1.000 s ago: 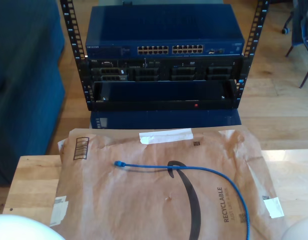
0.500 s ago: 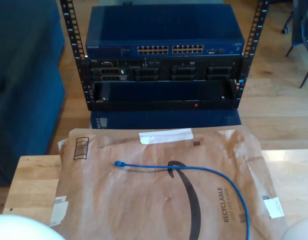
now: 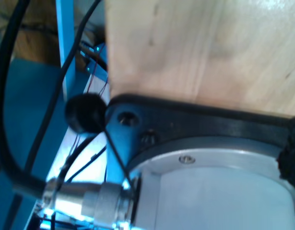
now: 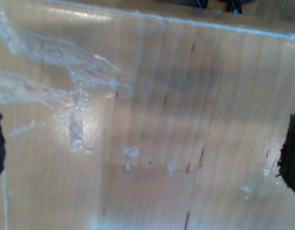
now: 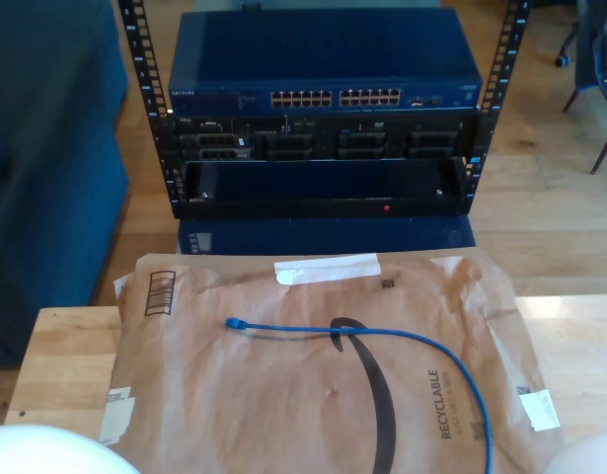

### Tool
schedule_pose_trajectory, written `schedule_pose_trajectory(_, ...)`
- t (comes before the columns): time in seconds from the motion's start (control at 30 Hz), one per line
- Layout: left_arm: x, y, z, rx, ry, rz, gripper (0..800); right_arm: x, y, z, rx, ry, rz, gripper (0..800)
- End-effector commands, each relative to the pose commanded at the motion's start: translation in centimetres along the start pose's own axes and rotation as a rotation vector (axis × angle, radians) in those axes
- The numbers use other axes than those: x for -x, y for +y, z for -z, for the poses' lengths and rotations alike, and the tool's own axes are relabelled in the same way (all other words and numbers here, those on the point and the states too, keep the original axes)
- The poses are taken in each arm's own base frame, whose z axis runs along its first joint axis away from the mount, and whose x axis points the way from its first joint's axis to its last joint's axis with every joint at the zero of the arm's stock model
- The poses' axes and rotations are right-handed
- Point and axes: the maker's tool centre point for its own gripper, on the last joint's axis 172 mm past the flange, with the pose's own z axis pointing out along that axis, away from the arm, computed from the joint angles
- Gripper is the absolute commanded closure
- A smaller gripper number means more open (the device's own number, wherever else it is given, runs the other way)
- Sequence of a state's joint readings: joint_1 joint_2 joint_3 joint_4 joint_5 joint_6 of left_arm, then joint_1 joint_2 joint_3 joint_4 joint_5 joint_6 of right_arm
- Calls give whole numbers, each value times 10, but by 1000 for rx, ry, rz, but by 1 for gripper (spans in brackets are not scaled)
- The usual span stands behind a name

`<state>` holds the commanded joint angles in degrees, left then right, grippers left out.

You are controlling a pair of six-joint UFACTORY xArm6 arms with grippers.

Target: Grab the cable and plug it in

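Looking down along my second gripper (image 4: pixel 145 148): parted wide, a dark pad (image 4: pixel 292 153) at either edge, nothing between but bare wooden tabletop (image 4: pixel 152 96). Also open is my first gripper (image 3: pixel 290 160) (one dark pad in sight, aimed at an arm's base (image 3: pixel 209 191)).

Further out, in the exterior view: lying loose on the brown paper mailer (image 5: pixel 234 415), the blue cable (image 5: pixel 421 344), plug (image 5: pixel 234 323) toward that view's left, then running rightward and curving down to the near edge. Probably closer to the arm (image 5: pixel 589 459) at that view's lower right, though impossible to say which. Beyond, waiting, the switch's ports (image 5: pixel 335 98).
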<state>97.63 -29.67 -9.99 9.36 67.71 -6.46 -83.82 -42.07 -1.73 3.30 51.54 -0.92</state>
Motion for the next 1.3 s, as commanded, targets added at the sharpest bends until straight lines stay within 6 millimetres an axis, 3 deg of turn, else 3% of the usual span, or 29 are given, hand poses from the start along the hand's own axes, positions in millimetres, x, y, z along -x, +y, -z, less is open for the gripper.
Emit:
schedule_pose_trajectory(0.23,3,9,15,-49,17,-38,1,2,-6,52,-5,-67,-66,6)
schedule_pose_trajectory(0.37,11,20,51,-129,-1,-33,1,-15,-12,81,-15,-24,-157,6)
schedule_pose_trajectory(0.53,20,38,88,-198,17,-24,1,-29,-30,103,-12,21,-186,8)
schedule_pose_trajectory(0.67,19,69,107,-169,71,39,1,-41,-63,128,-18,74,-229,23)
schedule_pose_trajectory(0.83,16,103,137,-155,159,86,1,-37,-112,145,-30,106,-266,47)
schedule_pose_trajectory(0.9,25,129,151,-126,185,88,1,-32,-132,151,-39,115,-297,48)
schedule_pose_trajectory(1.07,56,169,174,-147,229,114,1,-6,-174,154,-31,105,-251,89)
schedule_pose_trajectory(1.17,72,194,177,-153,255,140,1,5,-190,151,-1,72,-271,88)
schedule_pose_trajectory(1.3,89,216,172,-161,258,148,1,21,-219,157,29,57,-282,9)
